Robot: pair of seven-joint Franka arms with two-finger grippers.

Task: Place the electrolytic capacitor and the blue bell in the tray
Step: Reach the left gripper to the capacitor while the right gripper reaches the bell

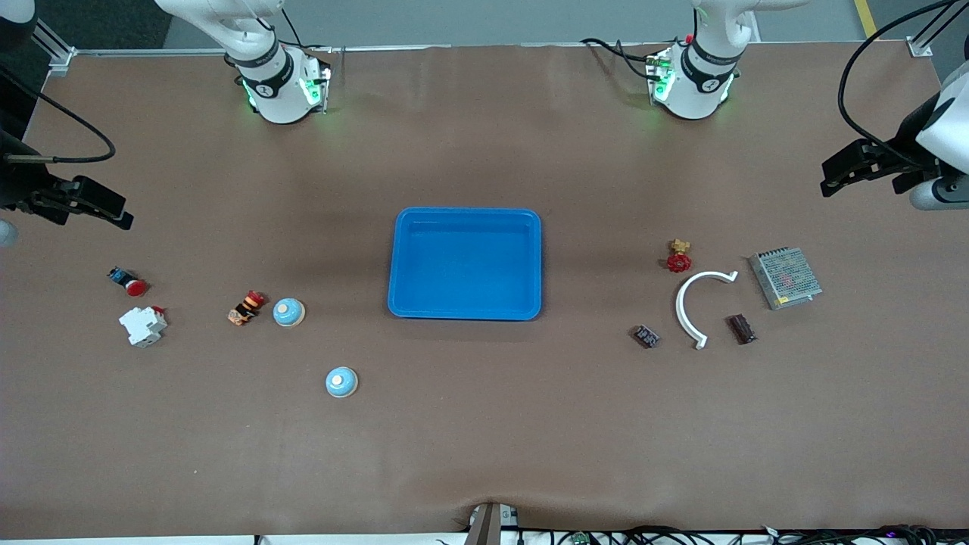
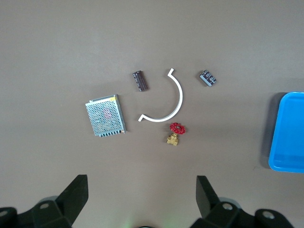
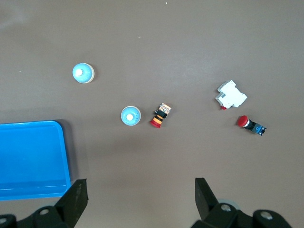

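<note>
Left gripper (image 1: 833, 178): up over the left arm's end of the table, fingers (image 2: 76, 192) spread wide, holding nothing. Right gripper (image 1: 113, 214): mirror pose over the right arm's end, fingers (image 3: 73, 199) wide apart, nothing held. Both arms look parked.

Under the left wrist camera: dark cylindrical part (image 2: 139, 80), my best guess for the electrolytic capacitor, lying flat on the table beside a white curved bracket (image 2: 173, 102). Also there: small black module (image 2: 207, 78), red-handled brass valve (image 2: 175, 133), perforated metal box (image 2: 106, 115).

Under the right wrist camera: two blue bells. One bell (image 3: 129, 115) sits just beside a red-and-orange part (image 3: 160, 115); the second bell (image 3: 83, 73) sits alone, nearer the front camera. A white breaker (image 3: 231, 94) and a red pushbutton (image 3: 251, 125) sit toward the right arm's end.

Tray (image 1: 464, 303): mid-table between the two groups, nothing in it.

Progress: zero. Neither object grasped, both still to pick and drop. Either bell appears to fit the task wording.
</note>
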